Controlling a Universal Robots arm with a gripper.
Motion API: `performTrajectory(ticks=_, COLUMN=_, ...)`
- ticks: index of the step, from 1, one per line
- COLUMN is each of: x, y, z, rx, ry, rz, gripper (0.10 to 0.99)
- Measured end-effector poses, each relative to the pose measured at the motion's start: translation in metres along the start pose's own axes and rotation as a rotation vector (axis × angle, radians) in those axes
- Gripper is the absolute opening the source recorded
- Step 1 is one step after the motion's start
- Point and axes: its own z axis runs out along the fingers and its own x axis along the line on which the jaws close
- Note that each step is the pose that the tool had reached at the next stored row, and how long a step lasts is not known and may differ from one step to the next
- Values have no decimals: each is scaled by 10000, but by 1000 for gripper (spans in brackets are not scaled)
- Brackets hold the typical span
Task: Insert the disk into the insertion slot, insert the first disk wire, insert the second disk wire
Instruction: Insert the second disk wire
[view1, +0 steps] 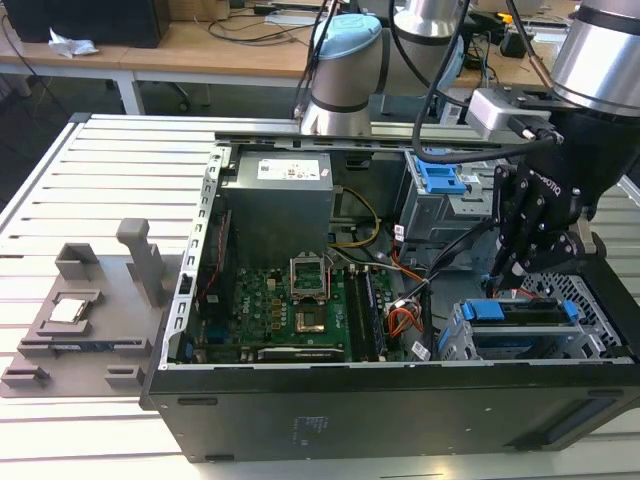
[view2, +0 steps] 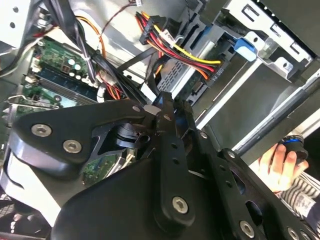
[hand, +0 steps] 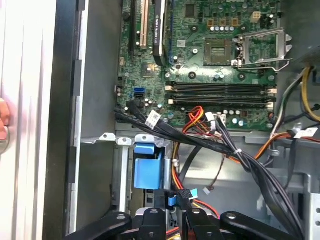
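The claw (view1: 515, 262) stands just above the disk (view1: 522, 318), and it might snag the loose wires (view2: 192, 59).

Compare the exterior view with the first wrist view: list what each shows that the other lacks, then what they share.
Exterior view alone: the whole open computer case on a slatted table, a grey fixture at the exterior view's left, the power supply, and the disk in its blue caddy seated in the insertion slot, with the tool just above it.

First wrist view alone: a close look down at a blue latch and part of a person's hand.

Both: the motherboard with its processor socket and the red and orange wires.
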Motion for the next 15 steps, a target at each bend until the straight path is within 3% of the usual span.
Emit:
performTrajectory(ticks=2, x=-2, y=-1, z=9, rx=-5, ry=130, rz=3, gripper=239)
performTrajectory(ticks=5, x=-2, y=-1, z=9, rx=-5, ry=136, rz=4, gripper=224)
performTrajectory(ticks=6, x=-1, y=-1, z=9, rx=-5, ry=136, rz=4, gripper=161)
performTrajectory(ticks=15, x=2, y=-8, z=-13, rx=-5, ry=140, rz=4, gripper=149)
